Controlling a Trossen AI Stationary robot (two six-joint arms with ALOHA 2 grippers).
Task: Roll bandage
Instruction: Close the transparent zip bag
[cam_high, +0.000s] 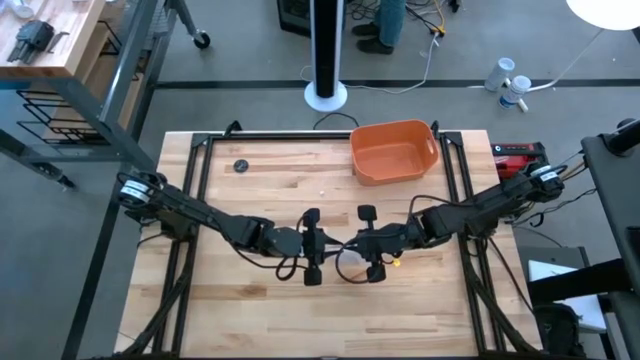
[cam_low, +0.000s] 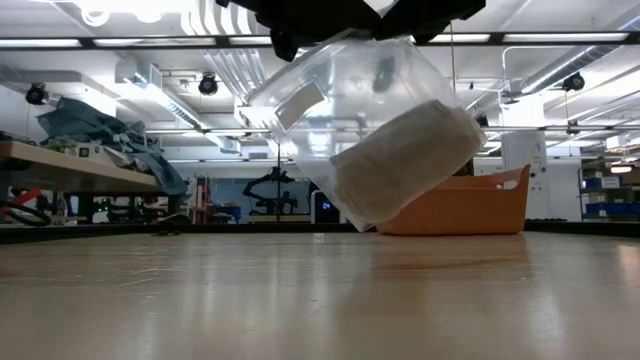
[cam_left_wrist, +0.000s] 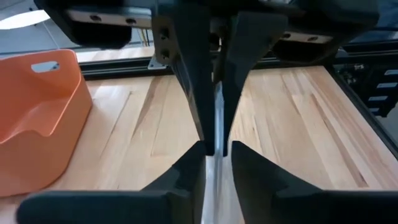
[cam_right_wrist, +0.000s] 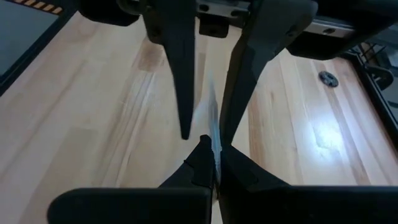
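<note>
So the bandage (cam_low: 405, 160) is nowhere near rolled yet, tbh it isn't even out of its packaging. In the low view it's a compact off-white roll sitting inside a clear plastic wrapper (cam_low: 330, 95), and the whole packet hangs in the air, tilted, clear of the counter (cam_low: 300, 300), with the dark fingers coming in from 12 o'clock.

From above, both arms meet around the middle of the counter. The left tool (cam_high: 312, 245) sits at about 9 o'clock of the meeting point, the right tool (cam_high: 372, 243) at 3 o'clock, nose to nose w/ the packet between them. The right tool is closed tight on a thin edge of the wrapper; its wrist cam shows the film pinched right between the tips. The left tool's fingers are close together w/ the film running between them too, but whether it's really clamped or just loose around it can't be told.

The orange tub (cam_high: 394, 150) sits at roughly 1 o'clock from the tools, well apart, looks empty.

Best guess: still at the unwrapping stage. Left to do: open the wrapper, get the bandage out, ditch the plastic, then the rolling itself. Basically everything.
</note>
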